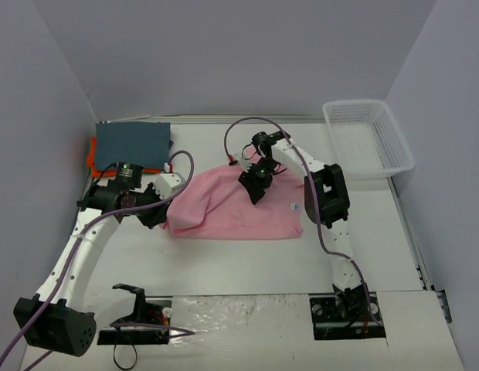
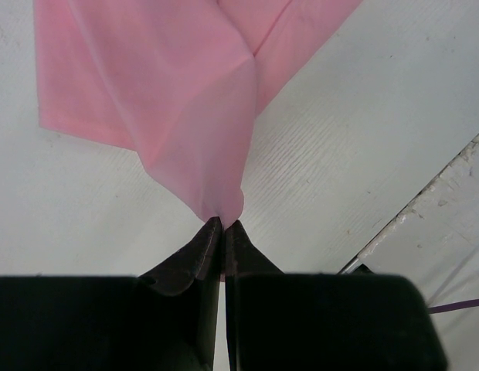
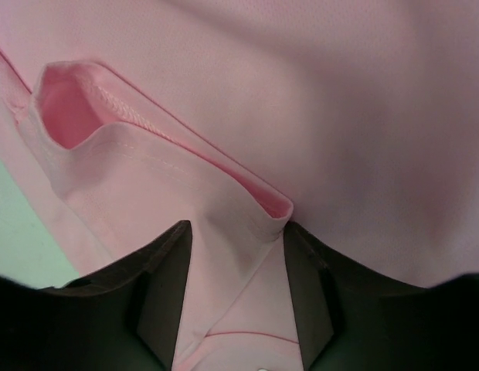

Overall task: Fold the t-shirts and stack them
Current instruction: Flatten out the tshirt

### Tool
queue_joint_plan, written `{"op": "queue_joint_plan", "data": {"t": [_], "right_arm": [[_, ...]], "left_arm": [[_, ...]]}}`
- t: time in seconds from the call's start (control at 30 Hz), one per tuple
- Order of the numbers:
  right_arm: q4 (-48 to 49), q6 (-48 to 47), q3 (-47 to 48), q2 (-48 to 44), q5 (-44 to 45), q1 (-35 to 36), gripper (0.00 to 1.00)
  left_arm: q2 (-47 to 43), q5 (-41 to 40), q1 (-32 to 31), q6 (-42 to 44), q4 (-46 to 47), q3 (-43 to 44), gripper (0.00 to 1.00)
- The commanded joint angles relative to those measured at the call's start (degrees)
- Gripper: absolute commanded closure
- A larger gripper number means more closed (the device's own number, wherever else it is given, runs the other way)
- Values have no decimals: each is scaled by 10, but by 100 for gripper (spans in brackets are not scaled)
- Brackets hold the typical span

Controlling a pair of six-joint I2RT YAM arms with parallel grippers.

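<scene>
The light pink t-shirt (image 1: 232, 212) lies spread in the middle of the table. My left gripper (image 1: 157, 214) is at its left edge, shut on a corner of the cloth; in the left wrist view the gripper (image 2: 222, 222) pinches a pulled-up point of the pink shirt (image 2: 185, 100). My right gripper (image 1: 255, 188) is down on the shirt's upper middle. In the right wrist view it (image 3: 236, 228) is open, its jaws astride a raised hemmed fold of the pink shirt (image 3: 178, 185). The dark blue-grey shirt (image 1: 134, 143) lies folded on the orange shirt (image 1: 92, 159) at the back left.
A white mesh basket (image 1: 368, 137) stands at the back right against the wall. Grey walls close in the table on the left, back and right. Purple cables loop from both arms over the table.
</scene>
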Motion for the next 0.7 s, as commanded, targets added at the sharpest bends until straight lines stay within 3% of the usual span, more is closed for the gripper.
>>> {"op": "queue_joint_plan", "data": {"t": [0.0,0.13,0.2,0.3,0.33,0.47,0.67], "right_arm": [[-37,-6,21,8,16,4,53],[-36,-2,24,10,21,5,80],[-36,1,24,6,24,5,88],[-36,4,22,-6,35,5,93],[-36,5,18,-11,42,4,100],[-36,7,-6,-63,65,-6,100],[-37,15,-34,-214,83,-64,100]], "left_arm": [[-7,-1,7,-6,4,5,98],[-7,-1,7,-6,3,7,98],[-6,-3,7,-5,0,8,98],[-1,-8,7,2,-8,16,98],[1,-10,7,3,-10,19,98],[10,-37,7,18,-17,40,98],[42,-87,11,6,18,87,98]]}}
